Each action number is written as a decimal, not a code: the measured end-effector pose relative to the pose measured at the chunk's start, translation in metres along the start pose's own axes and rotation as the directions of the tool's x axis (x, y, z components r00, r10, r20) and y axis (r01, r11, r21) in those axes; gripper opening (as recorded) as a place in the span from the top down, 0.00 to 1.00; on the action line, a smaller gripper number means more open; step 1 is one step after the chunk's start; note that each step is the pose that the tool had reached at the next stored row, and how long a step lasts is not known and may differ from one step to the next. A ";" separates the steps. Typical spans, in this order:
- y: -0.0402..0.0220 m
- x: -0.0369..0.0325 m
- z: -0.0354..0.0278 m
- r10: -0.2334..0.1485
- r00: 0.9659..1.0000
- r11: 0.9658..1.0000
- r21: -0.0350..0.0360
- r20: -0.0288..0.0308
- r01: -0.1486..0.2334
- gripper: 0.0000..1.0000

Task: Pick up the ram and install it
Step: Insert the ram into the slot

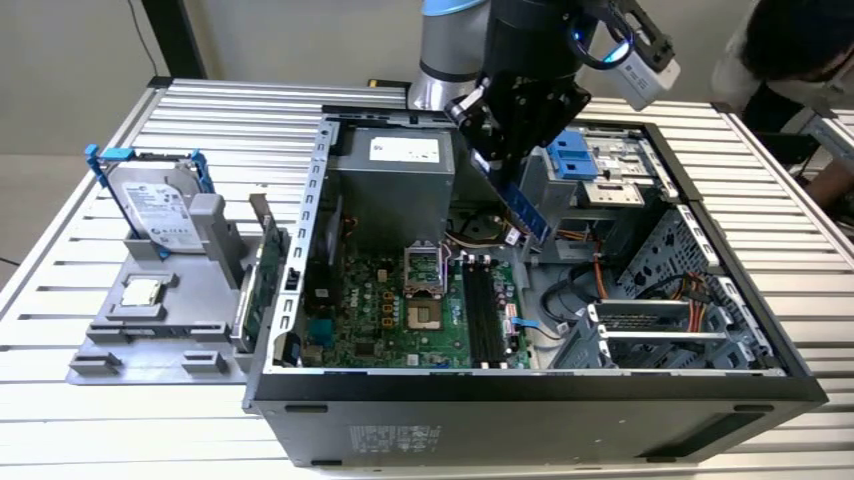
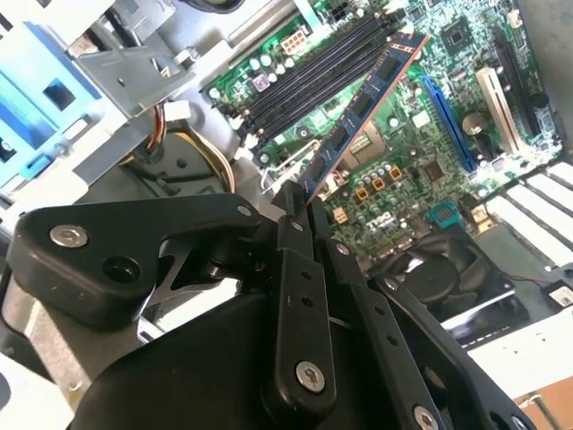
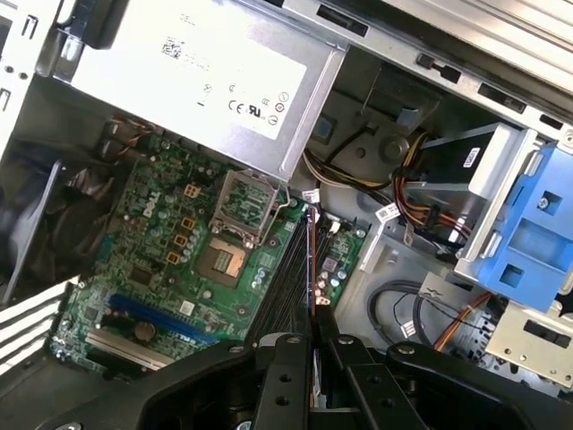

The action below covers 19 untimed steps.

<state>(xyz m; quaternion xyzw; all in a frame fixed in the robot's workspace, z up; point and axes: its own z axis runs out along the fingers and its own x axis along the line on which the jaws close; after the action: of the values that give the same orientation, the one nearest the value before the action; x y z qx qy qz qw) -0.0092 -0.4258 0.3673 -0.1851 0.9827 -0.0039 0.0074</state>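
Observation:
My gripper (image 1: 505, 150) is shut on the ram (image 1: 529, 215), a thin dark blue stick with black chips. It holds the stick by one end, tilted, inside the open computer case above the motherboard (image 1: 380, 300). In the second wrist view the ram (image 2: 367, 98) juts out from between the black fingers (image 2: 293, 269) toward the long black slots (image 2: 309, 72). In the first wrist view the ram (image 3: 311, 255) is seen edge-on, above and roughly in line with the slots (image 3: 288, 273). It hangs clear of them. In the exterior view the slots (image 1: 483, 310) lie below and nearer than the stick.
The grey power supply (image 1: 394, 165) and a blue drive caddy (image 1: 587, 155) flank the gripper. The bare CPU socket (image 1: 424, 315) sits beside the slots. At the exterior view's left, a grey holder (image 1: 100, 345) carries a hard drive (image 1: 154, 205), a chip (image 1: 140, 292) and a green card (image 1: 267, 265). A person (image 1: 801, 50) is at the far right.

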 end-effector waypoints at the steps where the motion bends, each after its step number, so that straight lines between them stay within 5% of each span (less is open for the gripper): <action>1: 0.0000 0.0000 0.0013 0.013 1.000 1.000 0.000 0.000 -0.013 1.00; 7: 0.0000 0.0001 0.0065 0.075 0.997 0.997 0.000 -0.005 -0.075 1.00; 8: 0.0001 0.0001 0.0076 0.088 0.996 0.996 -0.001 -0.010 -0.088 1.00; 9: 0.0000 0.0002 0.0096 0.107 0.994 0.994 -0.005 -0.024 -0.107 1.00; 11: -0.0002 -0.0001 0.0102 0.112 0.993 0.994 -0.006 -0.030 -0.112 1.00; 19: -0.0041 -0.0094 0.0108 0.124 0.992 0.992 -0.011 -0.029 -0.124 1.00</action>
<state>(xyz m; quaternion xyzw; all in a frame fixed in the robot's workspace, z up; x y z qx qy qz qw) 0.0013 -0.4262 0.3567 -0.1236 0.9923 0.0002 -0.0073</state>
